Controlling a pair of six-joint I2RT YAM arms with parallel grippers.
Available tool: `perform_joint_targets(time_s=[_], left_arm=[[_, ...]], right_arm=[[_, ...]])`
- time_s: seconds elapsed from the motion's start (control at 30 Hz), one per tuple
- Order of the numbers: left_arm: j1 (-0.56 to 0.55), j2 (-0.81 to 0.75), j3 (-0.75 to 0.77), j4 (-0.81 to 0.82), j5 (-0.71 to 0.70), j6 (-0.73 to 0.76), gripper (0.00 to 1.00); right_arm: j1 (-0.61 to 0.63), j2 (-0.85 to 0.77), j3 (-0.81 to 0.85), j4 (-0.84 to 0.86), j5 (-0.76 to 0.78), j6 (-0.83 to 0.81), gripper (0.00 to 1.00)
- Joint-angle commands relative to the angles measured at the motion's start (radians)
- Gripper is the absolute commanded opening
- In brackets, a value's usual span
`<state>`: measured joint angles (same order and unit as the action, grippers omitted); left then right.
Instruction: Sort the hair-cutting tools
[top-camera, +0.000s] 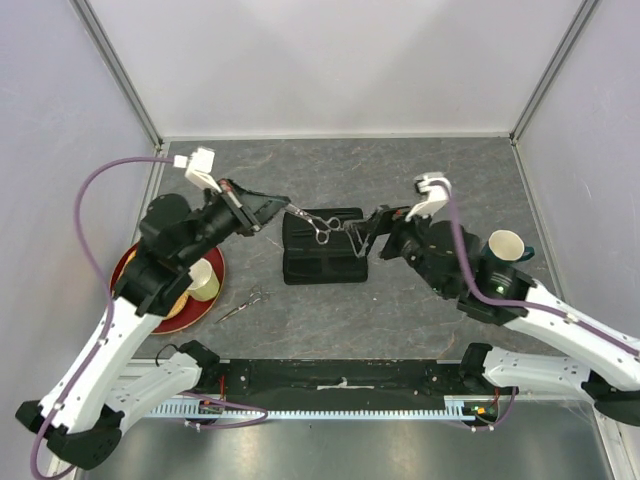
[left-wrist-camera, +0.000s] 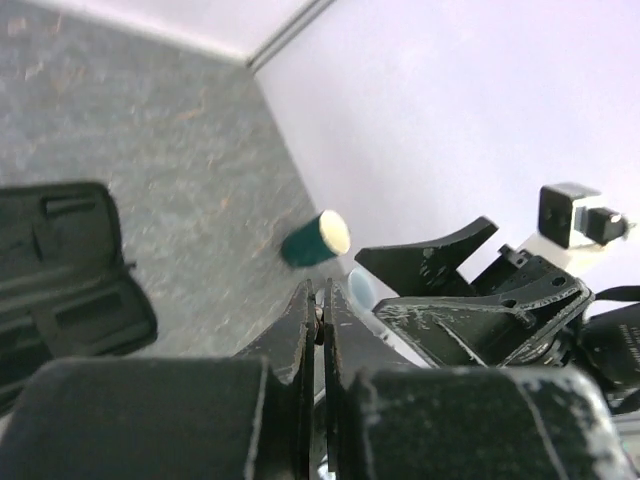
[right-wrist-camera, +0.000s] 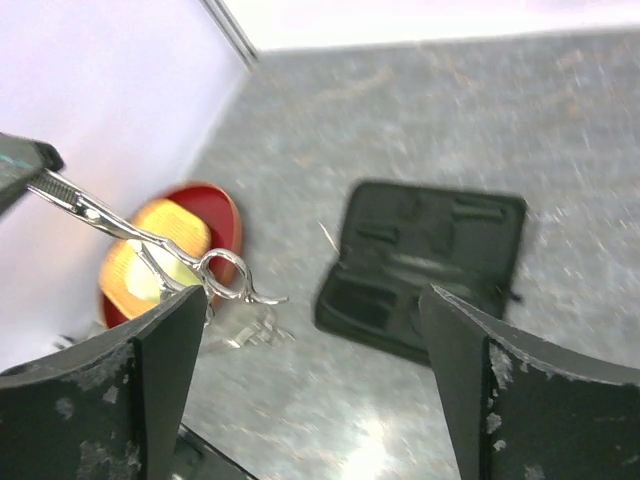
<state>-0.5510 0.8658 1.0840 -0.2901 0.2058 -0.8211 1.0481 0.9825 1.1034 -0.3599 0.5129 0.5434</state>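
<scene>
Quick update from me, the two-armed one. My left jaws are clamped tight on the blade tip of the silver scissors (top-camera: 321, 229), so that pair sticks out from the left jaws toward my right side. It's up in the air over the open black case (top-camera: 322, 262). The blades are pinched at my end and the finger loops hang at the far end.

My right jaws are spread wide and hold nothing. From the right wrist camera, the loops sit just above the tip of one of my right fingers (right-wrist-camera: 165, 390), and the rest of the gap between the fingers shows only desk, case, the red plate's edge and, faintly, the second scissors on the desk. I can't tell whether that loop is brushing the finger or just hanging next to it. From above, the right jaws point at the loops from the case's right edge.

Counting time:
- scissors: two. One is in my left jaws. The second scissors (top-camera: 243, 305) lie flat on the desk (top-camera: 420, 330), just right of the red plate (top-camera: 195, 322) and left of the case.
- case: one, lying open in the middle of the desk.
- plate: one, by my left arm.
- cups: two. The pale yellow cup (top-camera: 203, 281) stands on the plate, and the teal cup (top-camera: 506, 245) is beside my right arm.
</scene>
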Motion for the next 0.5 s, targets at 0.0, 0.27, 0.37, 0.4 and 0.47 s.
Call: perform_joint_targets(time_s=[0.0, 0.27, 0.37, 0.4, 0.47], left_arm=[[0.003, -0.056, 0.088, 0.009, -0.109, -0.101, 0.02], [0.003, -0.073, 0.182, 0.022, -0.129, -0.21, 0.02], [0.003, -0.073, 0.18, 0.046, -0.123, -0.251, 0.02], [0.003, -0.073, 0.179, 0.049, -0.124, -0.26, 0.02], [0.003, -0.073, 0.171, 0.065, -0.128, -0.294, 0.02]], right_arm=[[0.0, -0.099, -0.002, 0.214, -0.06, -0.019, 0.97], [-0.002, -0.091, 0.01, 0.421, -0.35, -0.063, 0.98], [-0.002, -0.056, 0.015, 0.463, -0.418, -0.045, 0.98], [0.0, -0.042, 0.013, 0.47, -0.425, -0.042, 0.98], [0.0, -0.035, 0.0, 0.519, -0.464, -0.039, 0.98]])
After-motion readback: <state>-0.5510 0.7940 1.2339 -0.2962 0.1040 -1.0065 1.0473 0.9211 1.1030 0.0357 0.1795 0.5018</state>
